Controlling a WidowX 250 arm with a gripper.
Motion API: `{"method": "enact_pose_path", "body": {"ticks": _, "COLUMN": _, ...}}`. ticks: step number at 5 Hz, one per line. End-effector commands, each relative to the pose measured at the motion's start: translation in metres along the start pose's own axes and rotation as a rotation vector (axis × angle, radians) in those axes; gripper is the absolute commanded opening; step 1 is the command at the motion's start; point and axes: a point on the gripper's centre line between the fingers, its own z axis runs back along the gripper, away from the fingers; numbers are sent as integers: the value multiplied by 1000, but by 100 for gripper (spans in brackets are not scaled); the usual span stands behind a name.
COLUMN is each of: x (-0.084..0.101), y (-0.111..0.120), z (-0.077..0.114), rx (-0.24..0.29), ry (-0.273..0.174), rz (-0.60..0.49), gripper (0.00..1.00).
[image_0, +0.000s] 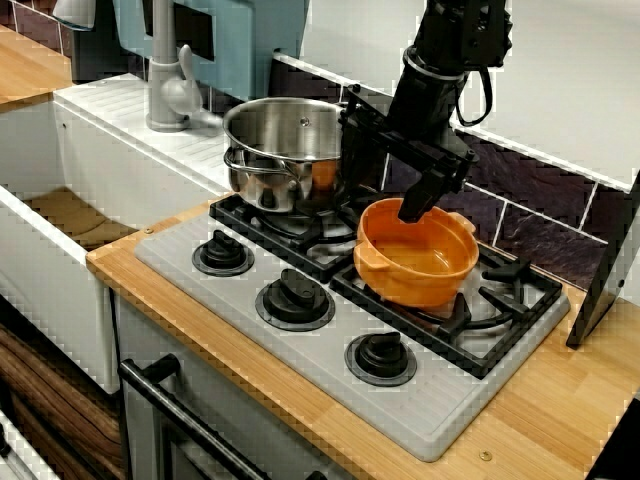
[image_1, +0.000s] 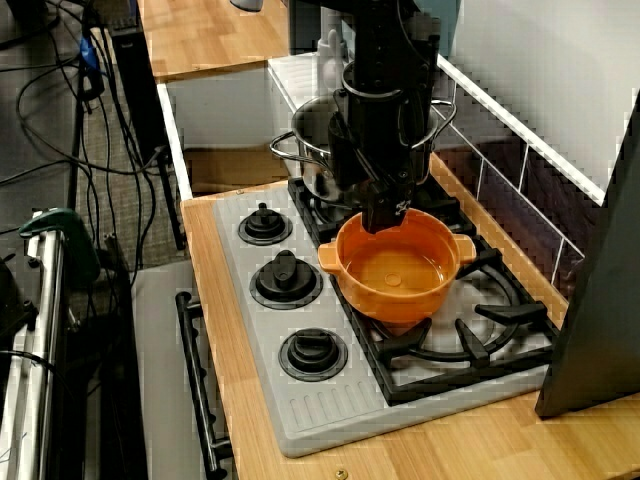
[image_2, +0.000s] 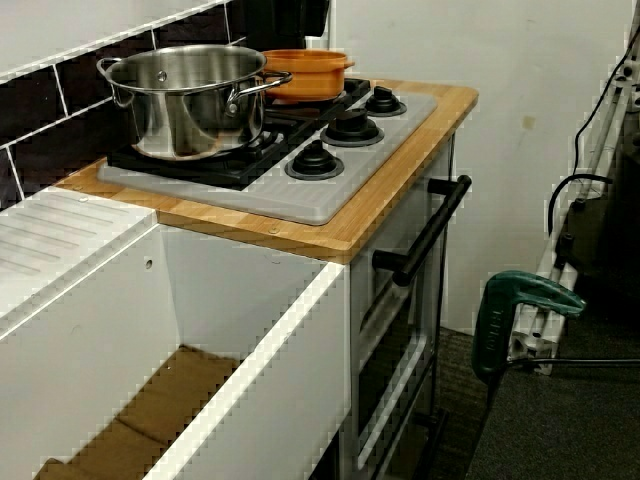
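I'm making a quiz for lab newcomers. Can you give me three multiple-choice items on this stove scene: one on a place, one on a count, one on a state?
1. The orange pot stands: A in a sink; B on the grate; C on bare wood.
2. Stove knobs: A two; B three; C five.
3. The steel pot is: A tipped over; B lidded; C upright, open.
B, black bars show beneath it; B, three sit in a row along the front; C, its inside shows.
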Motion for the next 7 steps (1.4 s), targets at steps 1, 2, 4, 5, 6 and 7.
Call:
{"method": "enact_pose_path", "body": {"ticks": 1, "x": 7, "y": 2, "z": 16, "rx": -21, "ry": -49, "rz": 16, "gripper": 100}}
{"method": "enact_pose_path", "body": {"ticks": 2, "x": 7, "y": 2, "z": 16, "rx": -21, "ry": -49, "rz": 16, "gripper": 100}}
{"method": "enact_pose_path", "body": {"ticks": 4, "x": 21, "y": -11, "z": -16, "rx": 8, "ry": -15, "rz": 27, "gripper": 100}}
{"method": "enact_pose_path", "body": {"ticks": 5, "x": 22, "y": -12, "z": -22, "rx": 14, "ry": -2, "rz": 36, "gripper": 100}}
{"method": "enact_pose_path", "body": {"ticks": 6, "x": 22, "y": -10, "z": -23, "rx": 15, "ry": 2, "rz": 37, "gripper": 100}}
{"method": "enact_pose_path", "body": {"ticks": 7, "x": 22, "y": -10, "z": -23, "rx": -10, "ry": 6, "rz": 8, "gripper": 0}}
